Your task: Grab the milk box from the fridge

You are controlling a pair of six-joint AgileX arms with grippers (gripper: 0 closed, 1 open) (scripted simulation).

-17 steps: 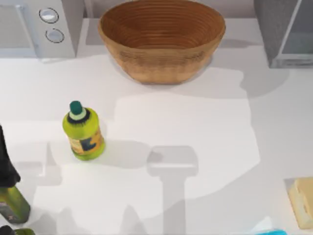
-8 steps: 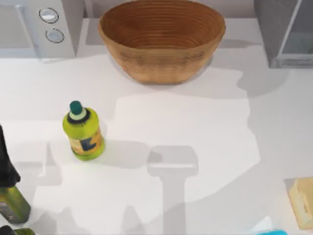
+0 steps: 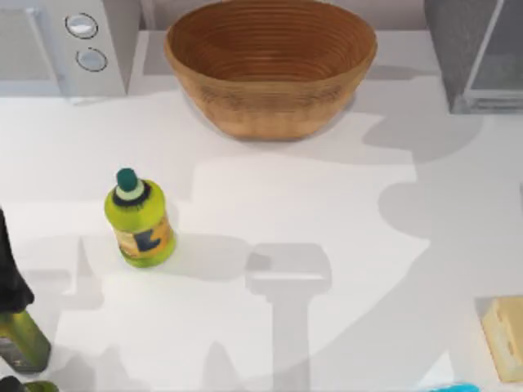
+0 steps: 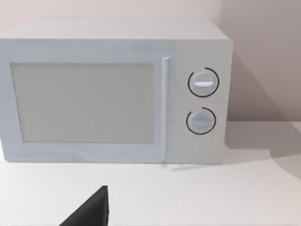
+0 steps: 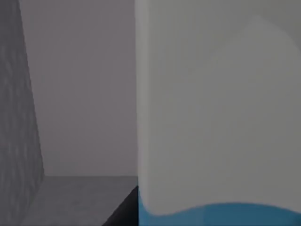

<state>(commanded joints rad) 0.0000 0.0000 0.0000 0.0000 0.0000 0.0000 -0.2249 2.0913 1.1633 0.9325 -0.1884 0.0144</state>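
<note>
Shadow had newly spread over the table (image 3: 327,188) toward 3 o'clock, suggesting right-arm motion; milk box (image 3: 448,384) sat inside the fridge (image 3: 478,49) at 1 o'clock, and the hold of the right gripper (image 5: 123,212) could not be told.

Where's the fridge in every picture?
Top view: the fridge sits in the top right corner.
Right wrist view: the fridge's dark speckled wall runs along the edge, with the milk box close up.
Left wrist view: this one faces the microwave instead.
Shared landmark: the two-knob microwave, in the top view's top left corner.
</note>
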